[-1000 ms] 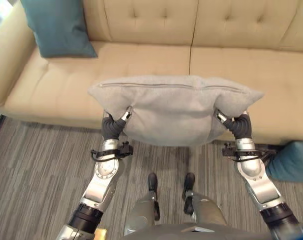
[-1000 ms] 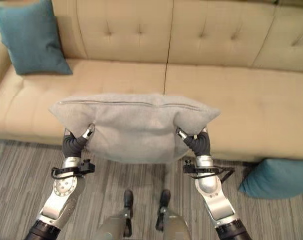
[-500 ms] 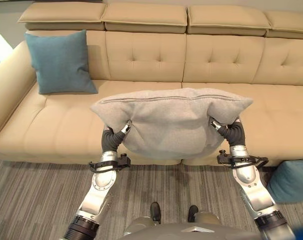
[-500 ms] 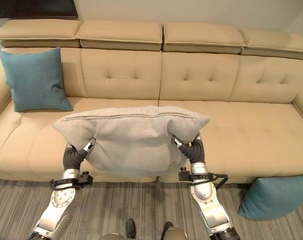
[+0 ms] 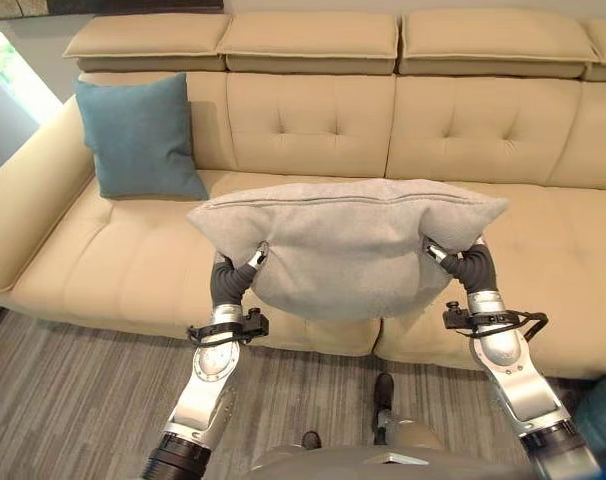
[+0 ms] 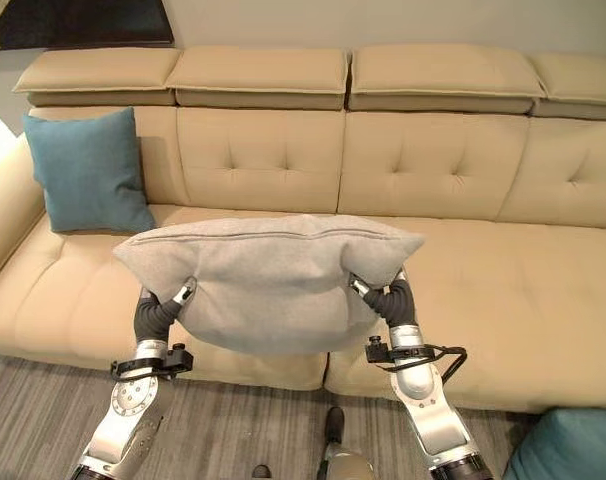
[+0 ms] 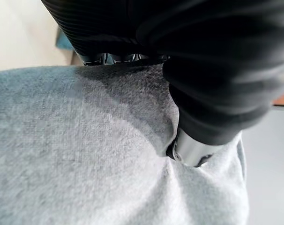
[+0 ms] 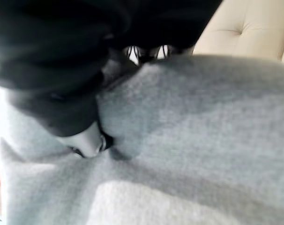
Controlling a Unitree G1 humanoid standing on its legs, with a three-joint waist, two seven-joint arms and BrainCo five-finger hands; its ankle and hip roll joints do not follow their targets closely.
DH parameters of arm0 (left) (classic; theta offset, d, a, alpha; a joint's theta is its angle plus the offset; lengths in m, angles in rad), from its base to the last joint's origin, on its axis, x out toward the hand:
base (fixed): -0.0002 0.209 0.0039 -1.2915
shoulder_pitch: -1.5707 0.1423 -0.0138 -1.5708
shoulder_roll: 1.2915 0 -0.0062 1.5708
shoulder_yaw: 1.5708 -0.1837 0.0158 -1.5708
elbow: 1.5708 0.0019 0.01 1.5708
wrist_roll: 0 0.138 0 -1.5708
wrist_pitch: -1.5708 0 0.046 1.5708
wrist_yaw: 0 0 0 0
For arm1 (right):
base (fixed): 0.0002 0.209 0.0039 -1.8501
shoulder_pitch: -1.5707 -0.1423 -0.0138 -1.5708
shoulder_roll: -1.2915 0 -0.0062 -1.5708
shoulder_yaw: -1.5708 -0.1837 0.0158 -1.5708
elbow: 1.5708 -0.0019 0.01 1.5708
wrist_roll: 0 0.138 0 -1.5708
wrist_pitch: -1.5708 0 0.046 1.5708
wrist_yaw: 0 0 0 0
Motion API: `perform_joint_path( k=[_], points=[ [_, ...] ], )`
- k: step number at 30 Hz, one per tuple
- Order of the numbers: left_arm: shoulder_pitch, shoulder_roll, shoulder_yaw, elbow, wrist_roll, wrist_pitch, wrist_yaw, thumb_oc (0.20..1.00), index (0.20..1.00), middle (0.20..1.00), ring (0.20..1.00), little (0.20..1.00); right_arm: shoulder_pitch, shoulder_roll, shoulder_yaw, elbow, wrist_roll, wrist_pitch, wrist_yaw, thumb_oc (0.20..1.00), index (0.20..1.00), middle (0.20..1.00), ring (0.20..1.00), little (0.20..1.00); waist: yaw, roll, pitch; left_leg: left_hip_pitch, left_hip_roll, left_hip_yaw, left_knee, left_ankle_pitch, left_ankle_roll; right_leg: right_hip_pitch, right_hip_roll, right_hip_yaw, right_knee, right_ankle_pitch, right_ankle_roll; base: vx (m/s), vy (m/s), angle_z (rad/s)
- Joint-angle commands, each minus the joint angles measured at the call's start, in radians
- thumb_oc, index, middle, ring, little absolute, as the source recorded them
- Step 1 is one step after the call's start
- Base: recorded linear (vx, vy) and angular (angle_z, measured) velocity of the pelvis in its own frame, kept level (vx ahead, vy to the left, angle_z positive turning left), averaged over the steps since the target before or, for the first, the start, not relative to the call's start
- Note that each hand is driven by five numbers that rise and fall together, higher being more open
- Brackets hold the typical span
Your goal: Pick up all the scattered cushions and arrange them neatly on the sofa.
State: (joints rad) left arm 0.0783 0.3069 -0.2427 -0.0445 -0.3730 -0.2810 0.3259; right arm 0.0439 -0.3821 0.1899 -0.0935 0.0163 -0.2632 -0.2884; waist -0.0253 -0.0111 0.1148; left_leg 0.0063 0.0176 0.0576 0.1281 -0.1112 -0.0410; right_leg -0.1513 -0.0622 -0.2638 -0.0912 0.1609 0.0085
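A large grey cushion [image 5: 348, 240] hangs in the air in front of the beige sofa [image 5: 313, 130], held between both hands over the seat's front edge. My left hand [image 5: 231, 280] is shut on its left lower corner, thumb [image 7: 191, 147] pressed into the cloth. At the cushion's right lower corner my right hand [image 5: 468, 265] pinches the cloth the same way, its thumb [image 8: 88, 140] dug into the fabric. A teal cushion [image 5: 143, 135] leans upright against the sofa's backrest at the far left. Another teal cushion [image 6: 573, 445] lies on the floor at the lower right.
The sofa's seat [image 6: 523, 280] stretches wide to the right of the grey cushion. Its left armrest [image 5: 33, 210] slopes down beside the teal cushion. Grey striped carpet [image 5: 73, 400] covers the floor in front.
The camera has tilted up and shifted, showing more of the sofa's backrest. The grey cushion stays held by both hands, now a little higher, close over the seat edge.
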Motion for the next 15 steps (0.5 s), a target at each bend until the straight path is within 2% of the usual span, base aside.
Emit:
perform_joint_path(
  k=[1, 2, 4, 5, 9, 12, 15],
  points=[
    [-0.082, 0.03, -0.062, -0.102, 0.01, -0.085, -0.081, 0.2, 0.2, 0.2, 0.2, 0.2, -0.073, 0.015, 0.009, -0.118, -0.001, -0.093, 0.013, 0.2, 0.2, 0.2, 0.2, 0.2, -0.017, -0.02, -0.017, -0.038, 0.014, 0.018, 0.114, -0.004, -0.033, 0.091, -0.029, 0.024, 0.063, -0.136, 0.091, 0.1, -0.109, 0.27],
    [-0.086, 0.028, -0.063, -0.103, 0.005, -0.083, -0.082, 0.2, 0.2, 0.2, 0.2, 0.2, -0.069, 0.012, 0.008, -0.115, 0.008, -0.092, 0.013, 0.2, 0.2, 0.2, 0.2, 0.2, -0.01, -0.035, -0.005, -0.102, 0.024, 0.031, 0.15, -0.005, -0.022, 0.114, -0.032, 0.024, 0.05, -0.151, 0.085, 0.15, -0.117, 0.06],
    [-0.083, 0.029, -0.064, -0.099, 0.008, -0.075, -0.084, 0.2, 0.2, 0.2, 0.2, 0.2, -0.066, 0.012, 0.003, -0.112, 0.012, -0.091, 0.013, 0.2, 0.2, 0.2, 0.2, 0.2, -0.004, -0.051, -0.007, -0.131, 0.024, 0.036, 0.105, -0.018, -0.008, 0.129, -0.034, 0.025, 0.041, -0.155, 0.089, 0.15, -0.032, 0.17],
    [-0.084, 0.033, -0.063, -0.097, 0.017, -0.067, -0.078, 0.2, 0.2, 0.2, 0.2, 0.2, -0.067, 0.014, 0.002, -0.106, 0.019, -0.089, 0.01, 0.2, 0.2, 0.2, 0.2, 0.2, 0.006, -0.058, -0.004, -0.159, 0.02, 0.028, 0.051, 0.028, -0.007, 0.145, -0.027, 0.032, 0.033, -0.16, 0.092, 0.18, 0.02, 0.06],
    [-0.077, 0.033, -0.056, -0.111, 0.015, -0.065, -0.073, 0.2, 0.2, 0.2, 0.2, 0.2, -0.067, 0.01, 0.002, -0.099, 0.022, -0.086, 0.002, 0.2, 0.2, 0.2, 0.2, 0.2, 0.027, -0.047, -0.001, -0.202, 0.025, -0.002, -0.043, 0.123, -0.025, 0.183, -0.005, 0.054, 0.028, -0.192, 0.088, 0.13, 0.066, -0.19],
    [-0.064, 0.034, -0.051, -0.115, 0.011, -0.064, -0.076, 0.2, 0.2, 0.2, 0.2, 0.2, -0.064, 0.014, 0.001, -0.105, 0.019, -0.084, 0.003, 0.2, 0.2, 0.2, 0.2, 0.2, 0.038, -0.043, -0.007, -0.186, 0.032, 0.011, -0.081, 0.126, -0.019, 0.199, -0.002, 0.066, 0.041, -0.209, 0.088, 0.17, 0.177, -0.33],
    [-0.047, 0.058, -0.035, -0.13, 0.016, -0.066, -0.069, 0.2, 0.2, 0.2, 0.2, 0.2, -0.078, 0.05, 0.016, -0.108, 0.001, -0.075, 0.013, 0.2, 0.2, 0.2, 0.2, 0.2, 0.057, -0.04, -0.037, -0.085, 0.005, 0.038, -0.136, 0.096, 0.014, 0.182, -0.051, 0.078, 0.156, -0.223, 0.124, 0.21, 0.351, -0.52]
  ],
)
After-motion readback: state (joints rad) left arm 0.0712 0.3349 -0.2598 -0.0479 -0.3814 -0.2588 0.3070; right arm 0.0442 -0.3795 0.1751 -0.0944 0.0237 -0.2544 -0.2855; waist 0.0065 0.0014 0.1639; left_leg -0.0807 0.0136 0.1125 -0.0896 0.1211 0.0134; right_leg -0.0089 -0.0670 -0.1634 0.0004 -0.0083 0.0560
